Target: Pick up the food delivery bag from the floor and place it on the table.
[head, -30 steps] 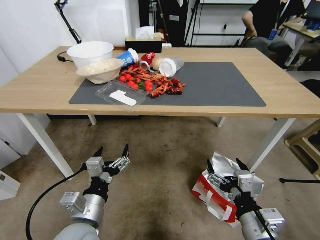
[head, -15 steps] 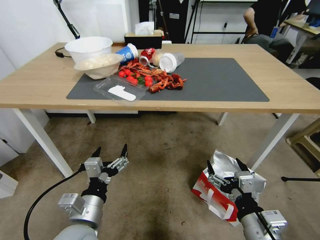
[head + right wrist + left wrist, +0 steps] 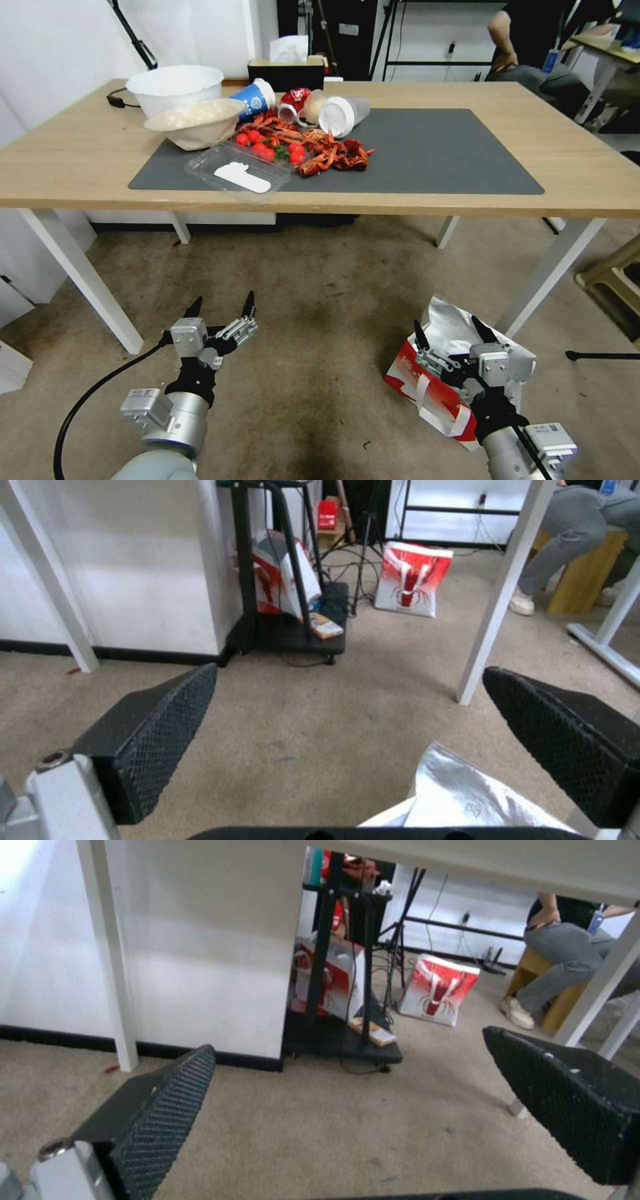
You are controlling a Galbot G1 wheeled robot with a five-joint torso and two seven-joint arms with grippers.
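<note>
Bag [image 3: 427,390]: stood on the floor [image 3: 320,347] near a worktop [image 3: 587,180] leg.
Right gripper [image 3: 455,328]: over the bag, fingers apart.
Left gripper [image 3: 222,304]: above the floor, fingers apart.

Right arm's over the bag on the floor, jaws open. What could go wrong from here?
1. The food delivery bag stands upright on the floor with its foil mouth open; the open right gripper may pinch only thin foil, which could tear or slip.
2. The bag sits close to a white table leg; lifting could snag it.
3. On the table, the mat's left half is cluttered with bowls, cups and crawfish, leaving only the right half to set it down.
</note>
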